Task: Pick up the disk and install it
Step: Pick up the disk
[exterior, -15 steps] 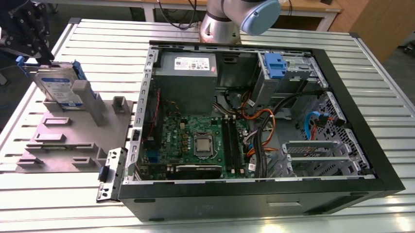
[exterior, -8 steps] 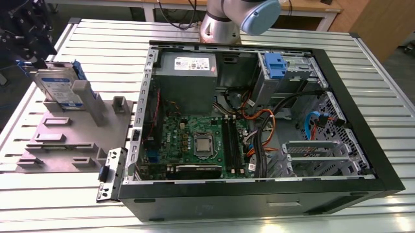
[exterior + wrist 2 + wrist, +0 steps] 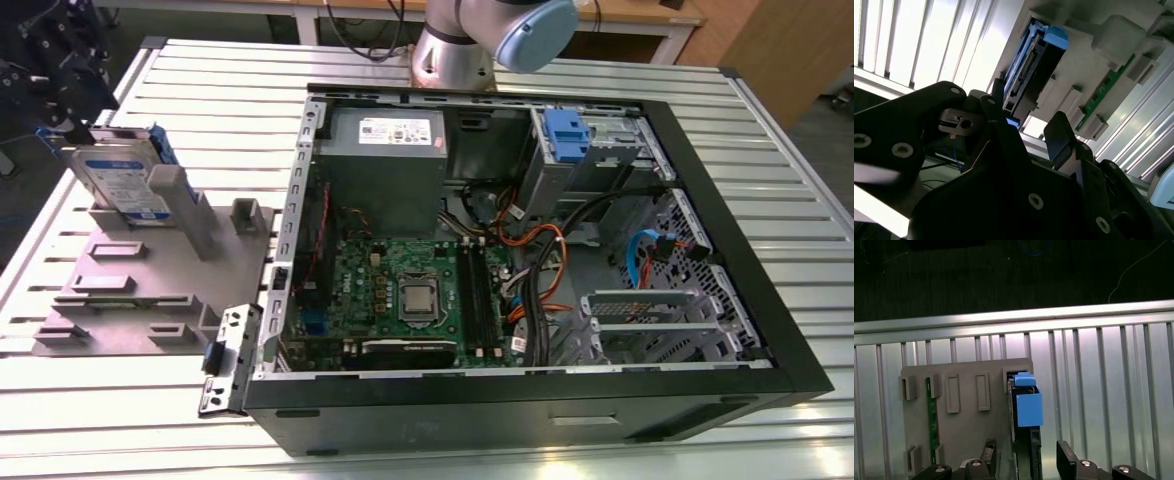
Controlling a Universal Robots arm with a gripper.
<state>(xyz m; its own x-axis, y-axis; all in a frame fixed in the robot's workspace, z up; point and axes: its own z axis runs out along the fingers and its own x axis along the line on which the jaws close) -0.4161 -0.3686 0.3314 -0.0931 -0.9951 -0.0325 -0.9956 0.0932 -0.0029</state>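
Gripper (image 3: 1026, 454), fingers (image 3: 1067, 457) spread apart, straddles the disk (image 3: 1028, 407) standing on edge in its grey holder (image 3: 966, 425), outside the case (image 3: 534, 395); pick-up step looks in hand, calling for a square squeeze.

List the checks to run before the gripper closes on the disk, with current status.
1. Disk upright in the grey fixture: ok.
2. Gripper open: ok.
3. Disk lined up between the fingers in the first wrist view: ok.
4. Fingers deep enough along the disk for a grip: cannot tell.
5. Computer case open on top: ok.
6. Drive bay free; a blue clip sits there: cannot tell.
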